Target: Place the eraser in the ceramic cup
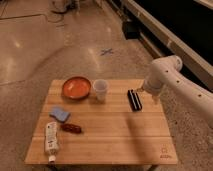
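The eraser, a long black block with a pale stripe, lies on the wooden table near its far right side. The white ceramic cup stands upright to its left, beside the orange bowl. My gripper is at the end of the white arm, just right of the eraser's far end and close above the table.
An orange bowl sits at the table's far left. A blue sponge pad, a small reddish-brown bar and a white tube lie at the near left. A black box stands on the floor beyond.
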Controlling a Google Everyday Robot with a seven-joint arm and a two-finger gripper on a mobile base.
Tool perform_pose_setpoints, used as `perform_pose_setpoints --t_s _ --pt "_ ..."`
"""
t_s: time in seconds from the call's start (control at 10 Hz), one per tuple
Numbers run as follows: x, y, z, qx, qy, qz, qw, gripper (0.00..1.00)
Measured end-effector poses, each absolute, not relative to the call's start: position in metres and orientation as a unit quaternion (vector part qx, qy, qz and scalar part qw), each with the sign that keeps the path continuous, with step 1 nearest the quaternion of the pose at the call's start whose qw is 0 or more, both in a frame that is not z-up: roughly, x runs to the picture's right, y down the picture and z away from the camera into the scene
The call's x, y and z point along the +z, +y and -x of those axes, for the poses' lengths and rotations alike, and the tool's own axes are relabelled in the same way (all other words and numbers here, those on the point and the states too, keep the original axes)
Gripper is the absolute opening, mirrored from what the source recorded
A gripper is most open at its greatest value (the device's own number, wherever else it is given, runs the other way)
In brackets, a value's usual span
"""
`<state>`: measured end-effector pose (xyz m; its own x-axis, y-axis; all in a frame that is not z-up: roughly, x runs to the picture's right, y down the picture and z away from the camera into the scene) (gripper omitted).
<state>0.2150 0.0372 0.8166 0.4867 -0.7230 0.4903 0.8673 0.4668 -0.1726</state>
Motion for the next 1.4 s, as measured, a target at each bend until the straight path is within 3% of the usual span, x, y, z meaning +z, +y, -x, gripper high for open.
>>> perform_pose_setpoints --t_s 0.7,1.4 --pt "0.908 0.001 -0.193 -0.583 -0.141 0.168 0.782 0.8" --pt "0.958 0.035 -0.209 -0.596 -0.139 0.2 0.765 0.8"
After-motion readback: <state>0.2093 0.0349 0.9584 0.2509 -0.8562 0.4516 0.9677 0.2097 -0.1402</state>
